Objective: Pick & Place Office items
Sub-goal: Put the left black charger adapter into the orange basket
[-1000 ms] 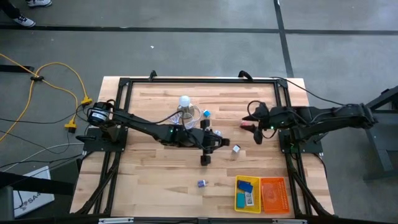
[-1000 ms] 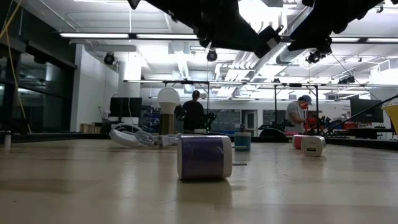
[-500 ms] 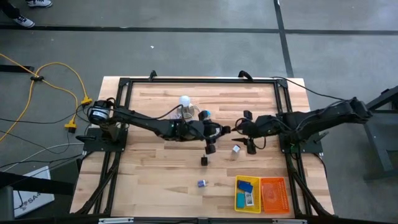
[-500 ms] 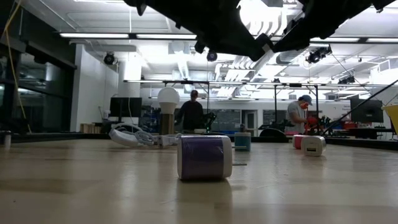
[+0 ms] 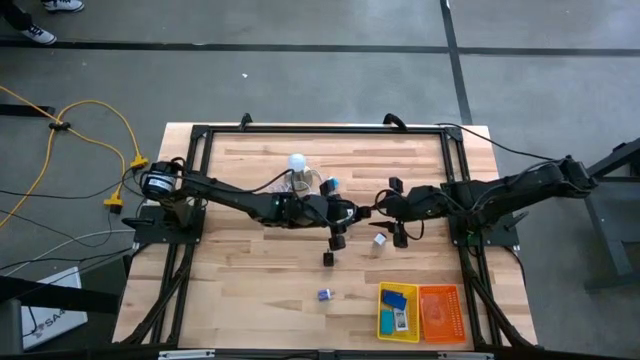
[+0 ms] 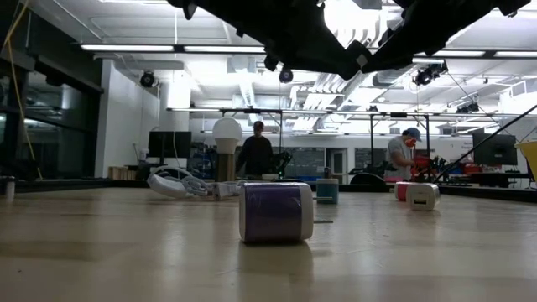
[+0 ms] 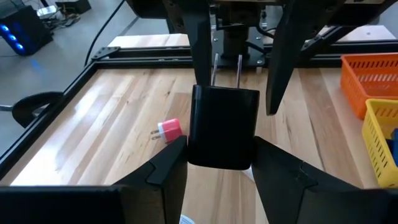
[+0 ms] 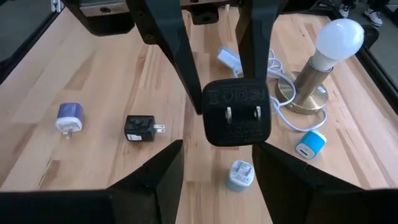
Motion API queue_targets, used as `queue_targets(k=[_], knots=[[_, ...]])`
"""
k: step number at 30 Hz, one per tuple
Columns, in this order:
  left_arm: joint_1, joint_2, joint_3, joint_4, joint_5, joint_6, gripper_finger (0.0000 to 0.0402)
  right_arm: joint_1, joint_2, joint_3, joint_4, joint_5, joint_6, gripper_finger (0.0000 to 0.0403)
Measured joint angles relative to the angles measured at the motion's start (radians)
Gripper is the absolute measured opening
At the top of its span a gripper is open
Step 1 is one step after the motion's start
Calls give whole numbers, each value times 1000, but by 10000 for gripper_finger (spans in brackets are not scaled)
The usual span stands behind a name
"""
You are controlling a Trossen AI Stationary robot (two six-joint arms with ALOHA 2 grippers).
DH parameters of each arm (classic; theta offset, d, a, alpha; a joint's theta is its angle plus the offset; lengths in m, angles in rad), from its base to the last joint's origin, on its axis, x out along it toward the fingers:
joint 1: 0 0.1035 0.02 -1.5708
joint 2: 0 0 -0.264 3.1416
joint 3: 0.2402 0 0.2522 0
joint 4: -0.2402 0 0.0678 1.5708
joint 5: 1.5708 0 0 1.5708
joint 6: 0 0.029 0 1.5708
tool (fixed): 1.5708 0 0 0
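A black charger block (image 7: pixel 224 127) hangs above the table's middle, its two prongs (image 8: pixel 241 115) pointing toward the table's right. My left gripper (image 5: pixel 348 212) is shut on it, reaching in from the left. My right gripper (image 5: pixel 382 208) faces it from the right, open, with one finger on either side of the prong end. Resting flat on the wood are another black charger (image 5: pixel 328 258), a blue-white one (image 5: pixel 325 295), a white cube (image 5: pixel 380 239), a pink plug (image 7: pixel 168 130) and a small blue one (image 8: pixel 309 145). My left gripper pinches the black charger between its two fingers, on the block's two side faces (image 7: pixel 194 146) at the end away from the prongs. The fingers come nearly level from the table's left. The block is lifted clear of the table. Whether my right gripper's fingers (image 7: pixel 200 68) touch it, I cannot tell.
A lamp with a white bulb (image 5: pixel 296 163) and a looped white cord stands behind the grippers toward the far edge. A yellow tray (image 5: pixel 397 311) with some items and an orange tray (image 5: pixel 440 312) sit at the near right. People stand in the room beyond the table.
My right gripper has gone toward the table's left, sunk a little and rolled at the wrist. Its fingers now stand around the prong end of the charger held by my left gripper. The charger has stayed lifted clear.
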Motion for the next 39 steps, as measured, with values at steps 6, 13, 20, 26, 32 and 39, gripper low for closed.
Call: queue_targets(k=[6, 13, 20, 26, 32, 39], knots=[[-5, 0, 0, 1, 6, 0, 154, 1, 0, 0, 4, -1, 1, 178], [-11, 0, 0, 8, 19, 11, 154, 0, 0, 0, 17, 1, 10, 178], [-11, 0, 0, 9, 19, 19, 154, 0, 0, 0, 25, -25, 11, 178], [-11, 0, 0, 10, 19, 19, 154, 0, 0, 0, 66, -51, 10, 178], [-11, 0, 0, 31, 16, 27, 154, 0, 6, 0, 68, -52, 9, 178], [-11, 0, 0, 40, 22, 27, 154, 0, 6, 0, 68, -53, 11, 178]])
